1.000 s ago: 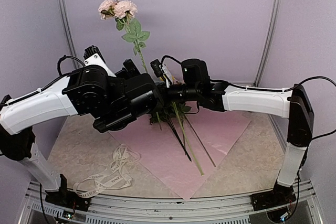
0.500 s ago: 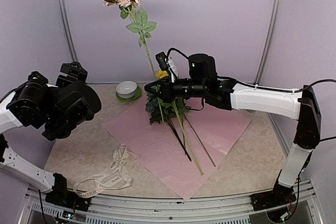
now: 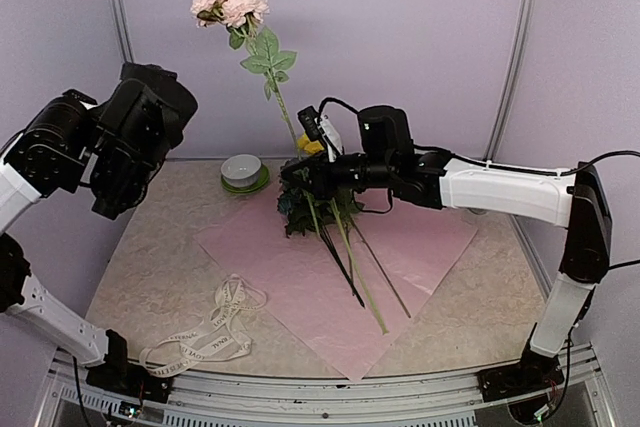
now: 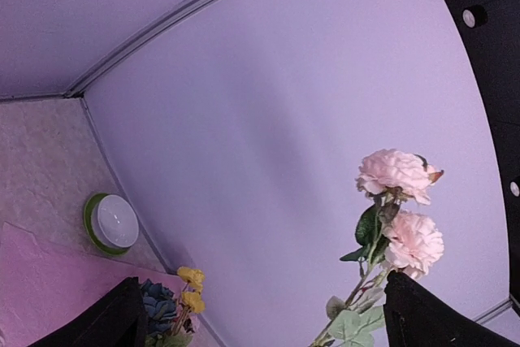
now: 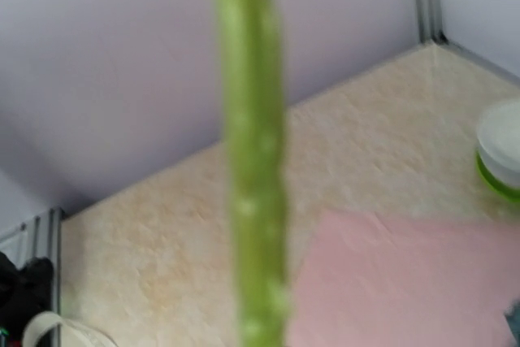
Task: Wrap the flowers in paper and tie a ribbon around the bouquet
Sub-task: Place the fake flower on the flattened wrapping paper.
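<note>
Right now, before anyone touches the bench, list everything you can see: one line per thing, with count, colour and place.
held flower: one stem, pink blooms and green leaves, upright above the table's far middle
lying flowers: a few stems (exact number unclear), blue and yellow blooms with dark green leaves, on the paper
paper: one sheet, lilac-pink, flat at the table's centre
ribbon: one, cream with dark lettering, loosely heaped near the front left
bowl: one, white on a green rim, at the back beside the paper
table: one, beige marbled
left end effector: one, black, raised at the left, open and empty
right end effector: one, black, over the paper's far part, shut on the held flower's stem
</note>
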{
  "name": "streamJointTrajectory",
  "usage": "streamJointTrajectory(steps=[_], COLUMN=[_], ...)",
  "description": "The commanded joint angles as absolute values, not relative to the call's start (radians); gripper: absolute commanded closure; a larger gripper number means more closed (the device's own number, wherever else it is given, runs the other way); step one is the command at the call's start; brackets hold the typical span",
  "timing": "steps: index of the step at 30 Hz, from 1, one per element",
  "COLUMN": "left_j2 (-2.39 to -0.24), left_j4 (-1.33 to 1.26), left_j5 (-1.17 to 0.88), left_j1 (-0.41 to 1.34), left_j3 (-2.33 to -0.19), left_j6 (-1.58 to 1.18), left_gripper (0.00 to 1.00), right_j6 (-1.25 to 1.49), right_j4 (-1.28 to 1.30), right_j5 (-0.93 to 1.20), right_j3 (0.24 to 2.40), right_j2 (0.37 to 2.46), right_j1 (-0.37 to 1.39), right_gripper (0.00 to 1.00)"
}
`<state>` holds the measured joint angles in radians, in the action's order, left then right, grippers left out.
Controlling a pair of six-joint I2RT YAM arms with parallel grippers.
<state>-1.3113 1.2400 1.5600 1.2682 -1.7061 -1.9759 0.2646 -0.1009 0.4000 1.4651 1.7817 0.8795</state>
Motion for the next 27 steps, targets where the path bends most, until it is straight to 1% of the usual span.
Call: streamJointTrajectory(steps=[1,3,5,9,10,11,13,14,15,17,21,25,27], left_j2=[-1.408,-1.428,-1.435,-1.454,-1.46,-1.458,-1.416,-1.382,-1.351,-1.299,-1.229,-1.217,-1.228], left_j4=[1.021,1.101,1.083,0.822,0.74,0.617,0.315,0.206,0.122,0.084,0.143,0.411,0.577], left_j5=[1.718,1.718,1.718,1.689,1.644,1.551,1.262,1.198,1.187,1.117,0.954,0.823,0.782], left_j1=[1.266,1.263,1.252,1.215,1.195,1.163,1.11,1.107,1.112,1.096,1.03,0.932,0.899], left_j3=[-1.83,-1.85,-1.849,-1.812,-1.802,-1.774,-1.639,-1.54,-1.489,-1.446,-1.423,-1.443,-1.431], left_j6=[-1.486,-1.466,-1.342,-0.909,-0.769,-0.603,-0.114,-0.028,0.02,0.044,-0.01,-0.29,-0.442], left_gripper=[0.01,0.01,0.01,0.01,0.01,0.01,0.01,0.01,0.01,0.01,0.01,0.02,0.07], right_j6=[0.274,0.29,0.292,0.274,0.267,0.263,0.264,0.264,0.267,0.275,0.29,0.298,0.301], right_j4=[0.031,0.109,0.193,0.328,0.353,0.388,0.429,0.443,0.446,0.428,0.4,0.414,0.416], right_j5=[0.346,0.324,0.261,0.127,0.107,0.096,0.088,0.087,0.084,0.087,0.097,0.09,0.079], right_j3=[1.472,1.474,1.471,1.458,1.458,1.463,1.476,1.48,1.478,1.46,1.439,1.44,1.434], right_j2=[1.756,1.762,1.763,1.779,1.791,1.808,1.844,1.859,1.868,1.874,1.871,1.88,1.879], right_j1=[0.815,0.787,0.772,0.762,0.761,0.76,0.756,0.755,0.753,0.751,0.748,0.749,0.749], right_gripper=[1.0,1.0,1.0,1.0,1.0,1.0,1.0,1.0,1.0,1.0,1.0,1.0,1.0])
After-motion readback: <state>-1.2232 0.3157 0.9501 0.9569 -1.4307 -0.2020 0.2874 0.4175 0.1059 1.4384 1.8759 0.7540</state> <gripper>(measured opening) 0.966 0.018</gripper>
